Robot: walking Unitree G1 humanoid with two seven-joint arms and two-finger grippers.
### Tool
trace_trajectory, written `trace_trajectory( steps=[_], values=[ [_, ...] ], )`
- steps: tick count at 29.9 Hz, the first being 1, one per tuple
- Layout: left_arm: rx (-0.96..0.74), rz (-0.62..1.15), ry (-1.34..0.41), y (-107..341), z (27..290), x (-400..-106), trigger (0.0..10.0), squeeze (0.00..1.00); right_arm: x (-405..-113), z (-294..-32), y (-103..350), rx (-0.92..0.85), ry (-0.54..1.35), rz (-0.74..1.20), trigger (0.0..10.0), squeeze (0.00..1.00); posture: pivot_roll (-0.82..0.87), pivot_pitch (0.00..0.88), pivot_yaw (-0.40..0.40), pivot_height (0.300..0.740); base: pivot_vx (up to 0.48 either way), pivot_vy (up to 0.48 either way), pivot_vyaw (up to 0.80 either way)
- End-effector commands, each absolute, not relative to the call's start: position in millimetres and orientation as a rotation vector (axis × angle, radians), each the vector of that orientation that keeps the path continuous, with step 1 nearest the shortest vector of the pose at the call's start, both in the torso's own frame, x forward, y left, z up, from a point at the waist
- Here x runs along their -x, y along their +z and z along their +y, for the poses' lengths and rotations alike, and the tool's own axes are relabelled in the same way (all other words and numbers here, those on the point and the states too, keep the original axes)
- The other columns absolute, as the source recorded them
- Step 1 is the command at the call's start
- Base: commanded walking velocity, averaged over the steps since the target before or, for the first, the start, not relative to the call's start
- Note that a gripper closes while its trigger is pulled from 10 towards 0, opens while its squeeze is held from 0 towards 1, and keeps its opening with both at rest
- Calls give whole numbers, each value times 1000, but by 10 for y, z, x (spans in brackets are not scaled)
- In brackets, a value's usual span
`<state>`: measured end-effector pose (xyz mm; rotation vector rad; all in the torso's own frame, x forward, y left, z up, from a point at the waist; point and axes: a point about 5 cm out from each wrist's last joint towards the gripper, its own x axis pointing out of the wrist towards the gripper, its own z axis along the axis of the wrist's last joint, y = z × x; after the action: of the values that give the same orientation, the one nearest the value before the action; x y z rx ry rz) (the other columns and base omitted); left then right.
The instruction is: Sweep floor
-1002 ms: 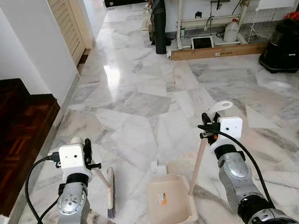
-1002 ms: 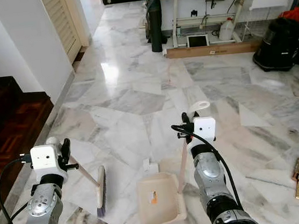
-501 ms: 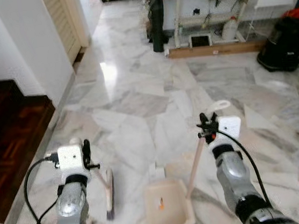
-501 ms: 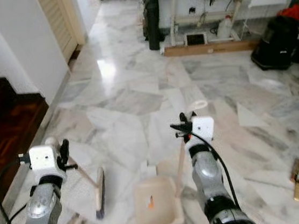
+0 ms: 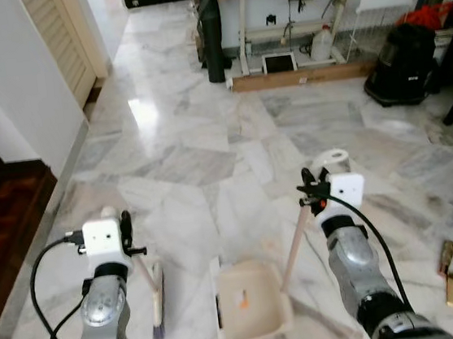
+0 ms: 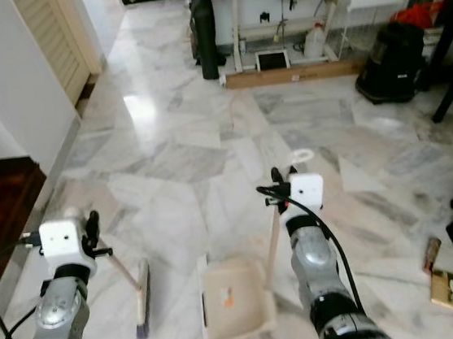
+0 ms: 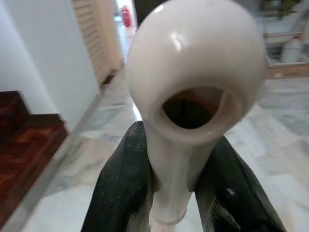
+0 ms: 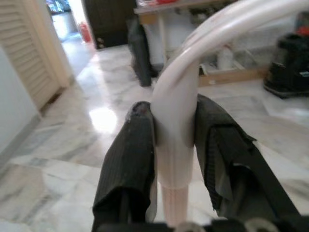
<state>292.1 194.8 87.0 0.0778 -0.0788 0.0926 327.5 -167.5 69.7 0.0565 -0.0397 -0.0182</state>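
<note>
Left wrist view is showing the left gripper [image 7: 176, 193] clamping the broom [image 5: 156, 296] at its glossy handle top, beside the dustpan [image 5: 250, 302]. Right gripper [image 8: 176, 159] is squeezing the dustpan's upright handle. Both are looking light, stiff, slippery; gripping high is suiting them.

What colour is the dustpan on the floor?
The dustpan is pale beige or cream, with a small orange mark inside; clearest in the left eye view.

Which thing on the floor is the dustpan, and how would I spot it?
Look at the marble floor right in front of the robot, between its two silver arms. The dustpan lies flat there, a pale beige tray with a long stick held by the right gripper. The broom beside it, held by the left gripper, is thin with dark bristles, not a tray.
</note>
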Motion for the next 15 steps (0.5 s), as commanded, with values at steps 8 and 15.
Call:
trace_trajectory(
  steps=[8,15],
  values=[
    [-89,-141,98,998,1994,-2944,10000,0,-3353,-1609,848,-60,-1,-103,10000,0,-16,0,35,740,290,0,0],
    [-90,-138,98,994,1993,-2940,10000,0,-3354,-1617,851,-60,-2,-104,10000,0,-16,0,34,740,292,0,0]
  ],
)
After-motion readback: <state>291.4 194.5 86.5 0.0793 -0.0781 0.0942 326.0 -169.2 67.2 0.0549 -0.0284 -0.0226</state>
